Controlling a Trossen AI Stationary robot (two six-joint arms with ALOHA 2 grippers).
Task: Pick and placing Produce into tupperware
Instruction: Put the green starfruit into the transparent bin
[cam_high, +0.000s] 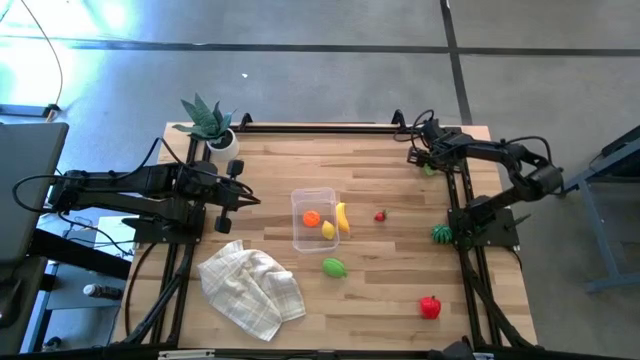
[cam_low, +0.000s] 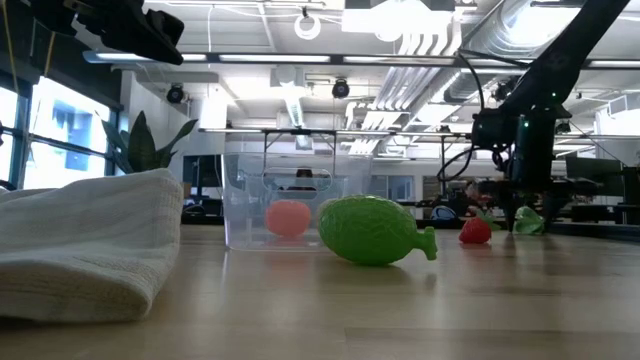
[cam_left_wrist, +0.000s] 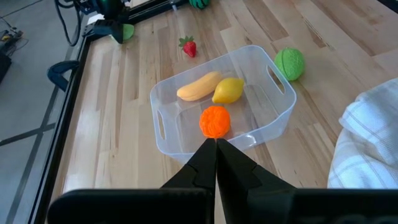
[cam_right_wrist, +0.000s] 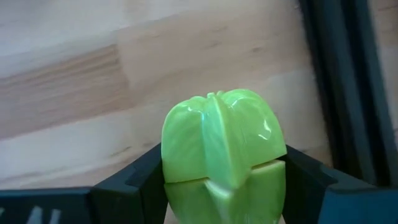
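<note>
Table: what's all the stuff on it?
Tub: one, clear, middle of the table.
Orange: one, orange, in the tub.
Lemon: one, yellow, in the tub.
Banana: one, yellow, in the tub.
Strawberry: one, red, right of the tub.
Green fruit: one, green, just outside the tub.
Pepper: one, red, front right.
Dark green toy: one, by the right arm's base.
Cloth: one, white, front left.
Plant: one, green, back left.
Left hand: one, black, shut, empty, left of the tub.
Right hand: one, black, back right, gripping a pale green fruit.
</note>
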